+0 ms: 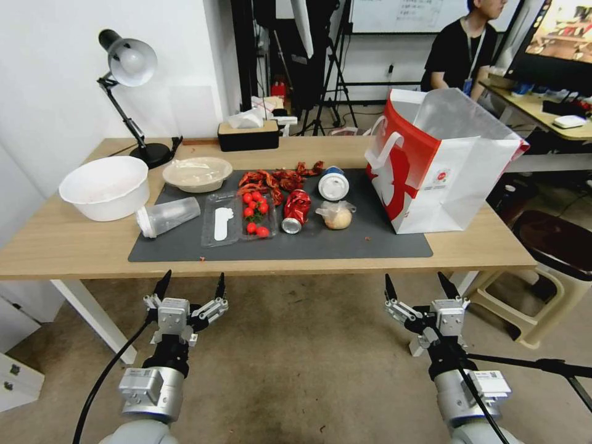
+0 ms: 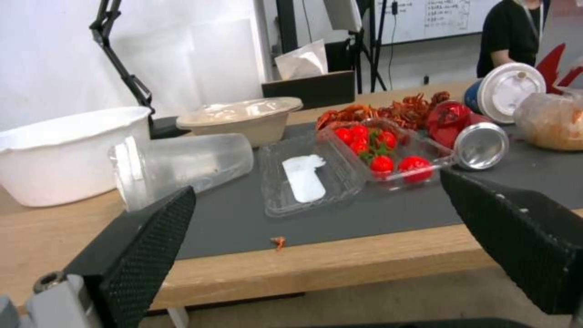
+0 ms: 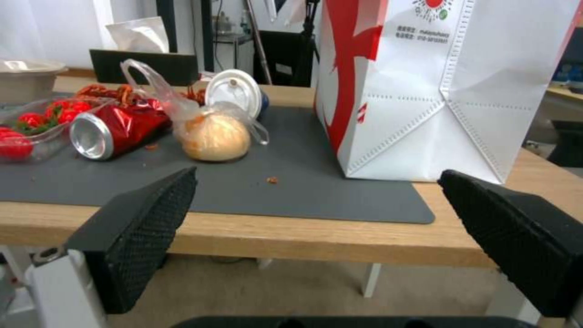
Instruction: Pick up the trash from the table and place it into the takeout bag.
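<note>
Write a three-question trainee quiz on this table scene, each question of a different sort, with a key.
1. True or false: the crushed red can stands upright on the dark mat.
2. Which item lies nearest the takeout bag? A. clear plastic cup B. bun in clear bag C. film-covered bowl
3. Fill in: the left tool and right tool are both held open in front of the near edge of the ____.

Key: 1 false, it lies on its side. 2 B. 3 table.
</note>
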You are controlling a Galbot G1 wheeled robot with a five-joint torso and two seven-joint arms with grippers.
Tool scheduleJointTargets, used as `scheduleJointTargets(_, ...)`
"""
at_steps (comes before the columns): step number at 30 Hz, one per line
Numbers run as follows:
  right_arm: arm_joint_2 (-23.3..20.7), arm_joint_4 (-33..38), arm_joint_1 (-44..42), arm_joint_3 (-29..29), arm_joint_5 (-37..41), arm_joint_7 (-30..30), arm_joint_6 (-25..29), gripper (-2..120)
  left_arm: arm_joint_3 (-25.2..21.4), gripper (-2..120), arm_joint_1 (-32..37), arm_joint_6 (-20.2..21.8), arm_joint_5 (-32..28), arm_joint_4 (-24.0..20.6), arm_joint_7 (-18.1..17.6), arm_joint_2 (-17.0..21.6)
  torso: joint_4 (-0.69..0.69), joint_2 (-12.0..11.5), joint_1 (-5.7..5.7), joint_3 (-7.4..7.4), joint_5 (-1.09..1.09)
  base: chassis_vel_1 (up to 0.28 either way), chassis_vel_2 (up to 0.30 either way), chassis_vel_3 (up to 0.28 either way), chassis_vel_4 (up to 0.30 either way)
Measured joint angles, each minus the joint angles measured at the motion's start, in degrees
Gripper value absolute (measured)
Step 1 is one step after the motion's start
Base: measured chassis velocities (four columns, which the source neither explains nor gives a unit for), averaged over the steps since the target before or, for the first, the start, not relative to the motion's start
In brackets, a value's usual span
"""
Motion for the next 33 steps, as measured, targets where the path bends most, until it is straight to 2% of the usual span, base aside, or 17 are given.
scheduleJointTargets(12, -0.01, 0.49, -0.21, -0.30, 0.07, -0.11, -0.77, 100, 0.68, 100, -0.10, 0.87, -1.00, -0.71, -1.07, 0.15, 0.01, 0.00, 0.00, 0.00, 0.00, 0.000, 0.000, 0.000, 0.000)
scheduleJointTargets(13, -0.01, 2.28, -0.92, -1.13, 0.37, -0.62, -3.10, 100, 3.09, 100, -0.37, 3.57, -3.78, -3.27, -4.06, 0.64, 0.01, 0.00, 0.01, 0.01, 0.00, 0.000, 0.000, 0.000, 0.000)
scheduleJointTargets(14, -0.01, 2.28, -0.92, -1.13, 0.37, -0.62, -3.10, 100, 3.09, 100, -0.37, 3.57, -3.78, -3.27, -4.06, 0.64, 0.01, 0.00, 0.01, 0.01, 0.00, 0.000, 0.000, 0.000, 0.000)
scheduleJointTargets(16, 0.00, 7.82, -3.12, -4.05, 1.29, -2.26, -9.71, 100, 7.96, 100, -1.05, 9.16, -9.56, -8.57, -10.23, 1.59, -0.01, 0.01, 0.00, 0.00, 0.01, 0.000, 0.000, 0.000, 0.000)
scheduleJointTargets(17, 0.00, 7.82, -3.12, -4.05, 1.29, -2.26, -9.71, 100, 7.96, 100, -1.05, 9.16, -9.56, -8.57, -10.23, 1.59, -0.01, 0.01, 0.00, 0.00, 0.01, 0.000, 0.000, 0.000, 0.000)
scheduleJointTargets(18, 0.00, 7.29, -2.57, -2.82, 0.87, -1.32, -5.87, 100, 8.48, 100, -1.10, 9.86, -10.25, -9.07, -10.96, 1.71, 0.00, 0.02, 0.00, -0.01, -0.05, 0.000, 0.000, 0.000, 0.000)
scheduleJointTargets(19, 0.00, 6.85, -2.53, -2.83, 0.81, -1.18, -6.03, 100, 8.60, 100, -1.11, 9.96, -10.36, -9.19, -11.15, 1.74, 0.01, 0.01, 0.00, 0.00, 0.07, 0.000, 0.000, 0.000, 0.000)
scheduleJointTargets(20, 0.00, 6.85, -2.53, -2.83, 0.81, -1.18, -6.03, 100, 8.60, 100, -1.11, 9.96, -10.36, -9.19, -11.15, 1.74, 0.01, 0.01, 0.00, 0.00, 0.07, 0.000, 0.000, 0.000, 0.000)
scheduleJointTargets(21, 0.04, 9.16, -3.43, -4.30, 1.20, -1.82, -9.92, 100, 8.95, 100, -1.06, 9.89, -10.18, -8.91, -11.24, 1.86, 0.00, 0.01, 0.01, 0.01, -0.04, 0.000, 0.000, 0.000, 0.000)
scheduleJointTargets(23, 0.08, 10.23, -3.85, -5.09, 1.43, -2.24, -12.42, 100, 9.36, 100, -1.03, 9.67, -9.68, -8.46, -11.29, 1.86, 0.00, 0.01, 0.00, 0.00, 0.01, 0.000, 0.000, 0.000, 0.000)
scheduleJointTargets(33, -0.07, 9.09, -3.35, -4.83, 1.50, -2.29, -12.76, 100, 9.60, 100, -1.11, 9.06, -9.01, -7.63, -11.04, 1.89, 0.00, 0.01, 0.00, 0.00, 0.00, 0.000, 0.000, 0.000, 0.000)
